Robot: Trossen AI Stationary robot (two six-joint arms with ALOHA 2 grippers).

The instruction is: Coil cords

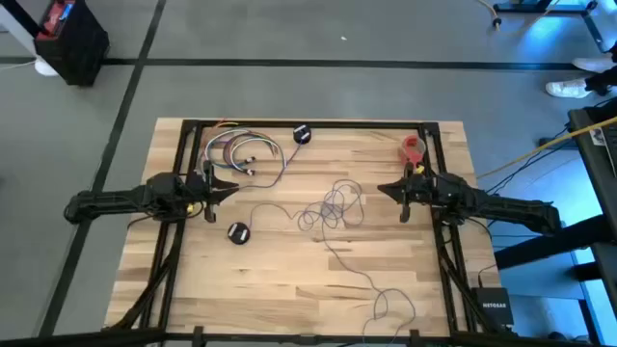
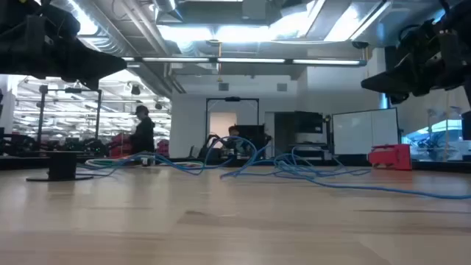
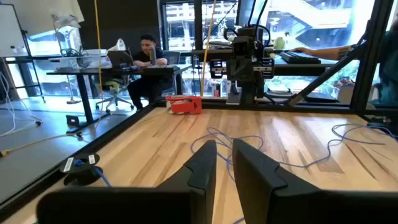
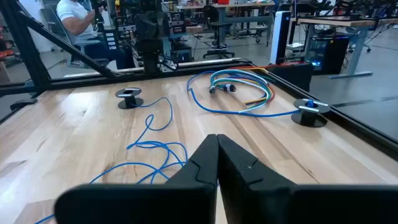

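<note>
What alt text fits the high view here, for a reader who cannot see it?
A thin cord lies in loose tangles across a wooden table, running to a black spool. The left end effector and right end effector hover at either side, holding nothing.

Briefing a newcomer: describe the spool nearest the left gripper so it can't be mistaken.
On the wooden table, look just in front of the left gripper. The black spool lies flat there, a thin cord trailing from it. The other spool sits at the far edge, beside the multicoloured cable bundle.
</note>
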